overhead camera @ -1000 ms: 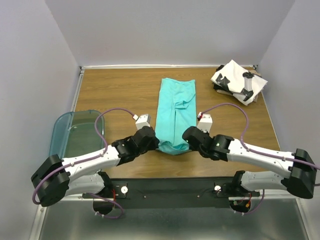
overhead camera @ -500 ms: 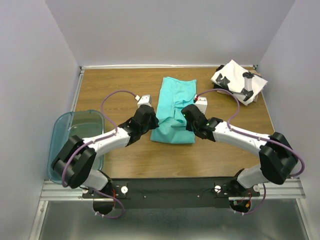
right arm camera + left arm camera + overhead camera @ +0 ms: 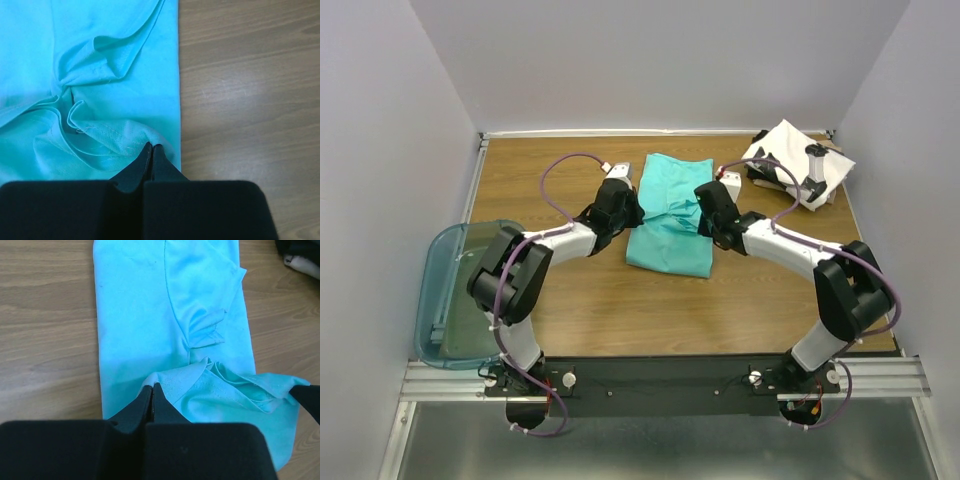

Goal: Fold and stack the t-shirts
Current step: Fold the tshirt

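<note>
The teal t-shirt (image 3: 668, 222) lies in a long strip on the middle of the table, its near end lifted and carried over the rest. My left gripper (image 3: 632, 210) is shut on the shirt's left hem corner (image 3: 159, 380). My right gripper (image 3: 703, 214) is shut on the right hem corner (image 3: 150, 137). The cloth between them sags in folds (image 3: 235, 385). The folded white t-shirt with black print (image 3: 790, 160) sits at the far right corner, apart from both grippers.
A translucent teal bin (image 3: 460, 290) hangs at the table's left edge near the left arm's base. A small dark pile (image 3: 817, 185) lies under the white shirt. Walls close the table on three sides.
Both grippers have moved away from the near edge toward the far side, carrying the teal shirt's near hem over its body. The shirt now looks slightly shorter.
</note>
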